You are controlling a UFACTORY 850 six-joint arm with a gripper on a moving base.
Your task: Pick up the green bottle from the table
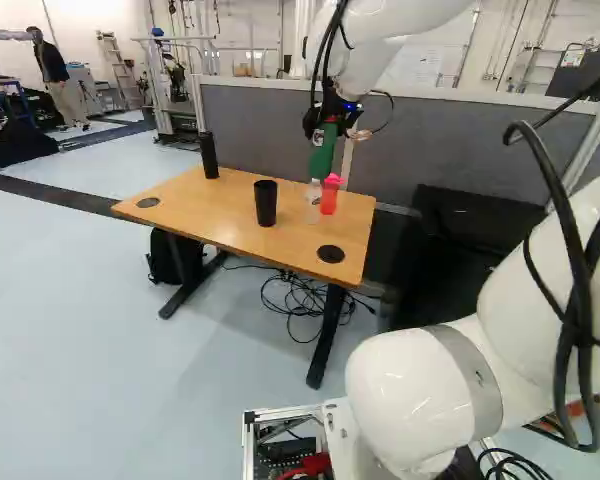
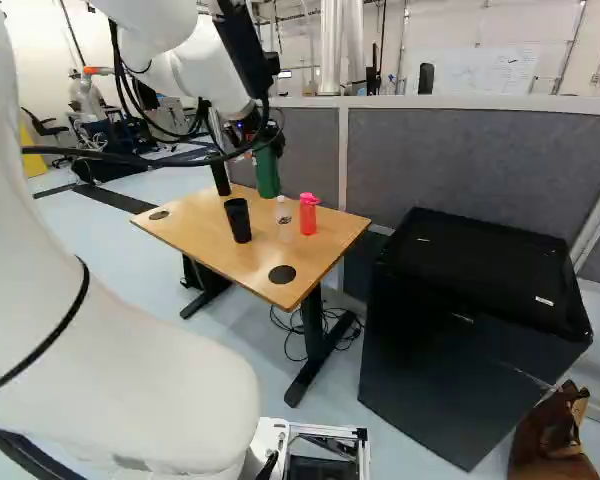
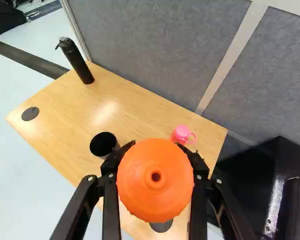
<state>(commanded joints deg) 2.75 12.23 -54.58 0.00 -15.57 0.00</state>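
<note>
My gripper [image 1: 330,118] hangs above the back right part of the wooden table [image 1: 210,215]. The green bottle [image 1: 323,155] is upright below it, its base above the tabletop. In the right base view the green bottle [image 2: 267,172] is raised behind a clear bottle [image 2: 284,218]. The wrist view shows the gripper [image 3: 155,150] with a finger on each side of the bottle, shut on it. The bottle's orange cap [image 3: 155,185] faces the camera and hides its body and the clear bottle.
A pink-red bottle [image 2: 308,214] stands beside the clear one. A black cup [image 1: 266,203] and a tall black bottle [image 3: 76,60] are on the table too. Grey partitions [image 2: 460,160] rise behind, and a large black box [image 2: 470,320] stands to the table's right. Another robot [image 1: 2,36] is far back.
</note>
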